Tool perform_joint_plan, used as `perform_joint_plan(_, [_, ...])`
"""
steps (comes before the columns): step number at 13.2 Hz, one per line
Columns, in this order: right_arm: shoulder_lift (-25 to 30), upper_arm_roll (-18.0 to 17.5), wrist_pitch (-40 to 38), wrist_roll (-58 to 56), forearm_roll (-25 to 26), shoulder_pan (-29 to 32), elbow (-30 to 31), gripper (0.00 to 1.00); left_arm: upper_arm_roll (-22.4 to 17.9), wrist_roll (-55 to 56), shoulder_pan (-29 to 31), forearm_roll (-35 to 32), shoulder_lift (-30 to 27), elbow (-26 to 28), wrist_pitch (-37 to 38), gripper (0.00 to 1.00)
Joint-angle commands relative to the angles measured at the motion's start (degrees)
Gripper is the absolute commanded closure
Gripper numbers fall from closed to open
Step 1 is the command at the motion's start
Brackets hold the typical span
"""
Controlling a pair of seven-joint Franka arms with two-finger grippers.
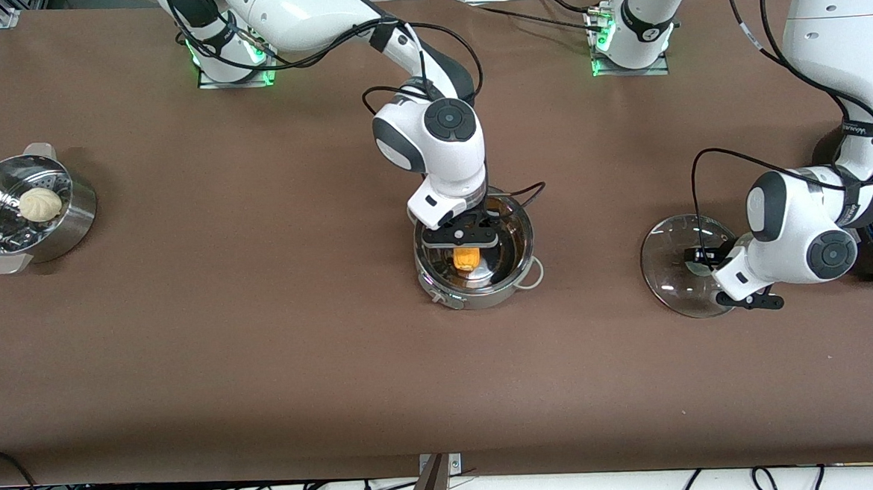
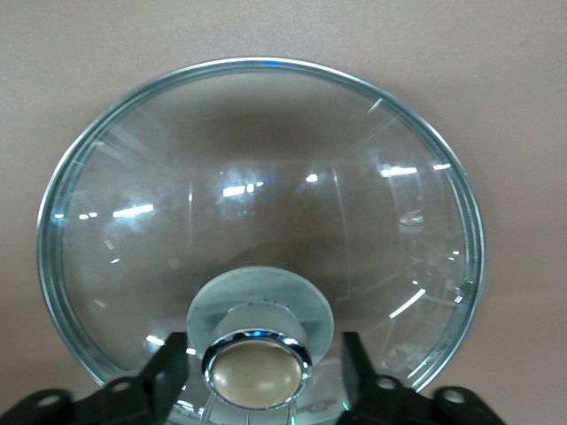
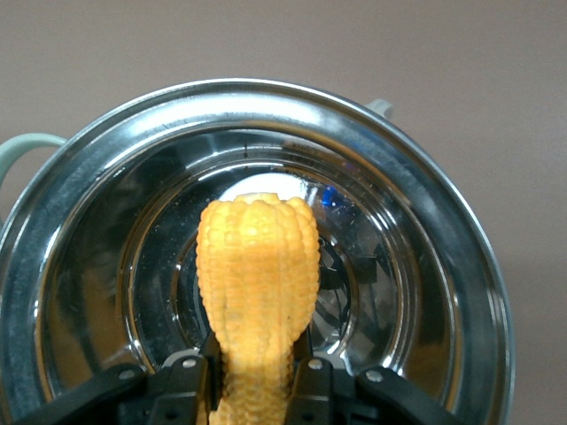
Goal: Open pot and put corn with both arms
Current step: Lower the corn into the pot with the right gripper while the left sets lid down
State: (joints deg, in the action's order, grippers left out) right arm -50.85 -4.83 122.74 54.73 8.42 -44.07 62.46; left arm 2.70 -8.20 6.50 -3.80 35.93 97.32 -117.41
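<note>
My right gripper (image 1: 460, 238) is clamping the corn (image 3: 257, 283) over the open pot (image 1: 516, 271) for dropping. My left gripper (image 1: 706, 257), fingers parted around the knob (image 2: 257, 372), is parking the lid (image 1: 670, 277) on the bench (image 1: 261, 321).

Mirror-bright steel pot (image 1: 475, 273), clear glass lid (image 1: 676, 262), bumpy matt corn (image 1: 466, 259) — on dull brown tabletop (image 1: 261, 321).

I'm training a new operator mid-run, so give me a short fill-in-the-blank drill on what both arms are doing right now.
1. The right claw holds the corn over the open ____.
2. The glass lid lies flat on the ____, toward the left arm's end.
3. The left claw stands open around the lid's tan ____.
4. The steamer pot at the right arm's end holds a white ____.

Missing words: pot; table; knob; bun
</note>
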Motion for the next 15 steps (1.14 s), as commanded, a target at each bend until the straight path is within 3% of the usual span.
perform_joint_plan(1, [-1.27, 0.0, -0.31, -0.95, 0.81, -0.14, -2.69, 1.0, 0.46, -0.76, 0.18, -0.5, -0.59, -1.07, 0.95, 0.0])
perform_joint_plan(2, [-1.27, 0.09, -0.31, -0.95, 0.81, -0.14, -2.69, 0.75, 0.81, -0.59, -0.08, -0.5, -1.47, -1.16, 1.04, 0.0])
perform_joint_plan(3, [-1.45, 0.26, -0.31, -0.95, 0.81, -0.14, -2.69, 0.57, 1.34, -0.41, -0.09, -0.5, -2.96, -1.25, 1.13, 0.0])
perform_joint_plan(4, [-1.54, 0.61, -0.31, -0.95, 0.81, -0.14, -2.69, 0.5, 1.69, -0.32, -0.09, -0.42, -4.8, -1.08, 2.0, 0.0])
perform_joint_plan(8, [-1.45, 0.88, -0.92, -2.17, 1.95, -0.23, -2.52, 0.03, 3.63, 0.29, -0.09, -0.42, -11.74, -1.08, 5.78, 0.0])
perform_joint_plan(15, [3.46, 0.88, -9.61, -5.67, 2.3, -0.41, -2.43, 0.0, 5.47, 0.38, -0.09, -0.42, -27.65, -1.25, 16.41, 0.0])
